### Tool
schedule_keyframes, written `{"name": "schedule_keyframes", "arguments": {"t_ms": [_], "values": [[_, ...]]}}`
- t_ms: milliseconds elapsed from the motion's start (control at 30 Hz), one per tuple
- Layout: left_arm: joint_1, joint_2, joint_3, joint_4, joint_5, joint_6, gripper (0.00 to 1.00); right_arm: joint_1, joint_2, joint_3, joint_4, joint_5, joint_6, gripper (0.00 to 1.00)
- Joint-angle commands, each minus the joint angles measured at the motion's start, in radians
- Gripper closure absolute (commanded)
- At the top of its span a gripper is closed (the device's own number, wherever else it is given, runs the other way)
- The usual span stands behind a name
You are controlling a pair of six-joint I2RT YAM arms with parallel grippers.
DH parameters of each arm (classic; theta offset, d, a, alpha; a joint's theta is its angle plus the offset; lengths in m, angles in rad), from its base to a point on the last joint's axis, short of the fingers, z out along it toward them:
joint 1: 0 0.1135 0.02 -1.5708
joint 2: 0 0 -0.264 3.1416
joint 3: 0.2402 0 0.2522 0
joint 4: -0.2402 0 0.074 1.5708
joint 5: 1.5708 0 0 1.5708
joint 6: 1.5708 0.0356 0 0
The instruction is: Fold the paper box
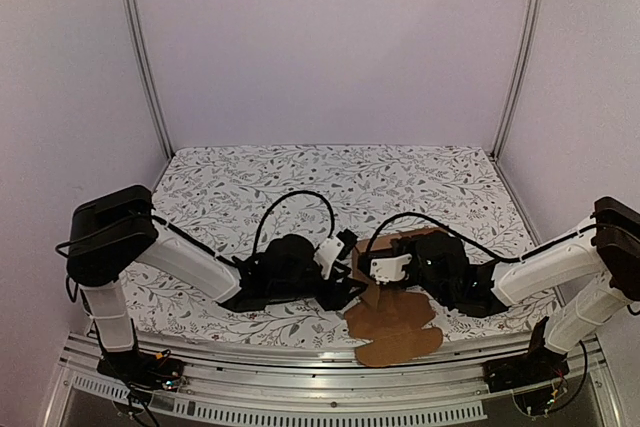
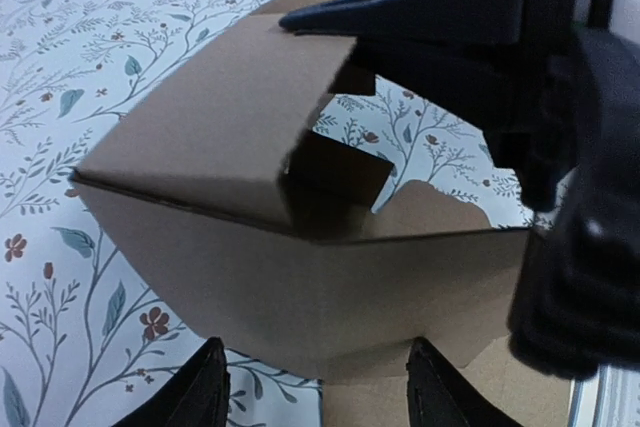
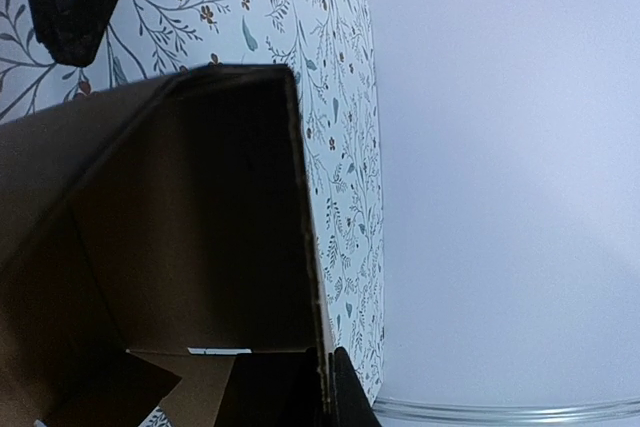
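So the paper box (image 1: 395, 322) sits half-folded at the table's (image 1: 250, 177) near edge between both arms. Its long axis runs near-to-far, flat flaps trailing toward the rail. Left gripper (image 2: 315, 389) is spread wide, facing a wall's outer side, not pinching. Right gripper (image 1: 382, 272) is at the box's top, grip can't tell. Floral tabletop stretches behind.

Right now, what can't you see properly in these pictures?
Top view: standing walls of the brown cardboard box, covered by the right end effector.
Right wrist view: its fingers, mostly cut off by the bottom edge; grip unclear.
Left wrist view: the box's right end, behind the right end effector.
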Motion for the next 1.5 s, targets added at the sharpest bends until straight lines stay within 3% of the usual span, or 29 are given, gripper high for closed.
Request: {"name": "schedule_keyframes", "arguments": {"t_ms": [0, 33, 100, 133, 400, 700, 800, 967, 1200, 1467], "values": [[-0.048, -0.006, -0.086, 0.22, 0.073, 0.063, 0.38, 0.009, 0.015, 0.005, -0.011, 0.01, 0.002, 1.0], [-0.053, -0.012, -0.104, 0.25, 0.067, 0.071, 0.37, 0.009, 0.014, -0.003, 0.008, 0.012, -0.015, 1.0], [-0.059, -0.017, -0.124, 0.286, 0.057, 0.084, 0.23, 0.011, 0.014, -0.009, 0.032, 0.014, -0.036, 1.0], [-0.059, -0.017, -0.126, 0.289, 0.046, 0.087, 0.22, 0.01, 0.014, -0.011, 0.036, 0.013, -0.044, 1.0], [-0.059, 0.031, -0.038, 0.184, -0.175, 0.068, 0.25, 0.011, 0.048, 0.009, 0.061, 0.026, -0.072, 1.0], [-0.059, 0.014, -0.077, 0.204, -0.179, 0.077, 0.28, 0.011, 0.081, 0.018, 0.072, 0.039, -0.065, 1.0], [-0.059, -0.039, -0.105, 0.162, -0.142, 0.086, 0.25, 0.012, 0.085, 0.018, 0.072, 0.043, -0.06, 1.0], [-0.06, -0.189, -0.127, -0.109, -0.116, 0.08, 0.24, 0.011, 0.083, 0.023, 0.075, 0.049, -0.067, 1.0], [-0.05, -0.379, -0.205, -0.282, -0.073, 0.156, 0.23, 0.011, 0.081, 0.032, 0.075, 0.048, -0.071, 1.0], [0.101, -0.501, -0.345, -0.103, -0.031, 0.09, 0.25, 0.011, 0.089, 0.027, 0.077, 0.054, -0.069, 1.0]]}}
